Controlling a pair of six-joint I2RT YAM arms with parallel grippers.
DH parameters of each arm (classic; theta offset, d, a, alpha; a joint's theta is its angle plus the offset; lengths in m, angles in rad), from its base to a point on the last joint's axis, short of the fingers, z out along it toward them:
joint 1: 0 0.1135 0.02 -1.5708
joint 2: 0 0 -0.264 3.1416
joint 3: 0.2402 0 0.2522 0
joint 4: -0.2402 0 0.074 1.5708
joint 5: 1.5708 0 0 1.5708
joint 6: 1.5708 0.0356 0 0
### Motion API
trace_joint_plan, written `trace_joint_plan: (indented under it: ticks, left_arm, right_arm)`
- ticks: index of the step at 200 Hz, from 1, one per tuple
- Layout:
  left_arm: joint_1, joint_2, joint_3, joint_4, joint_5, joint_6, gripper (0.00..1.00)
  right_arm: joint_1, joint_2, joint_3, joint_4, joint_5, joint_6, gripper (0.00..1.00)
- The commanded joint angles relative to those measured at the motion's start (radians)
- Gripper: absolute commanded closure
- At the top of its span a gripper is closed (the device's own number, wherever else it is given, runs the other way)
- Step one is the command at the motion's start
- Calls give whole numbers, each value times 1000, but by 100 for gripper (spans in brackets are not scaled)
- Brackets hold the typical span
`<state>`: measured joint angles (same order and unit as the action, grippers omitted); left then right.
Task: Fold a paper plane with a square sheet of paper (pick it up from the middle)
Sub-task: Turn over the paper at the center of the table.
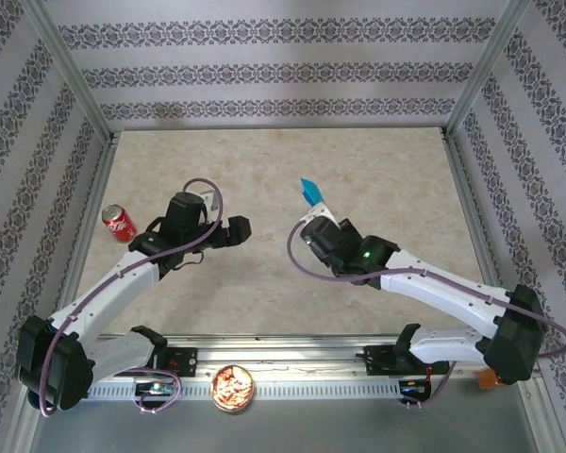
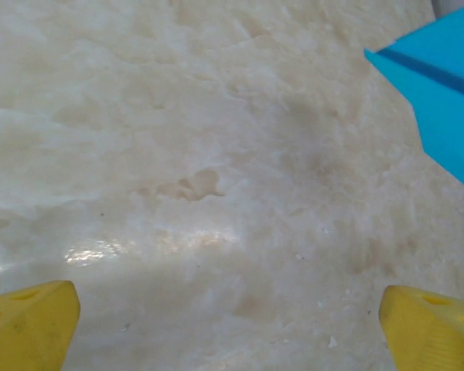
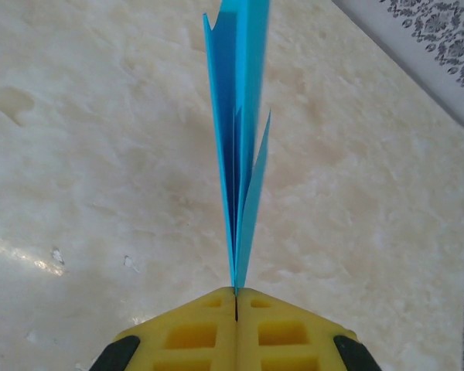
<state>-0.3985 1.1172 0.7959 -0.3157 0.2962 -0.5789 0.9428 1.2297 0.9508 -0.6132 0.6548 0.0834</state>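
The paper plane (image 1: 310,192) sat just right of frame centre, over the worktop (image 1: 264,160); a soda can (image 1: 119,224) stood on it at far left.

In the overhead view you get just the tip of the paper plane (image 1: 309,192); the right end effector (image 1: 318,212) hides the rest. In the left wrist view the frame's right edge cuts the plane off, and the bottom corners crop the left end effector's (image 2: 230,325) fingertips (image 2: 27,328). The bowl's (image 1: 233,388) contents are too small to name.
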Motion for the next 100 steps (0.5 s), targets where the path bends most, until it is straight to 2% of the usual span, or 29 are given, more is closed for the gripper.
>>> trace_joint_plan:
  ticks: [1,39,54,80,100]
  left_arm:
    - [43,-57,-33,17,56,-26,0]
    - [121,-190,-180,222,154,-98,0]
    - [132,-195,-156,167,156,-77,0]
    - [132,-184,-119,97,156,-33,0]
    - [132,-176,-111,93,163,-33,0]
  right_arm:
    - [71,77,-24,15,81,-28,99]
    - [169,304,65,-83,19,69,97]
    - [216,387,105,-95,-52,62,97]
    - [295,474,119,-12,-197,6,96]
    - [300,487,125,28,-318,15,90]
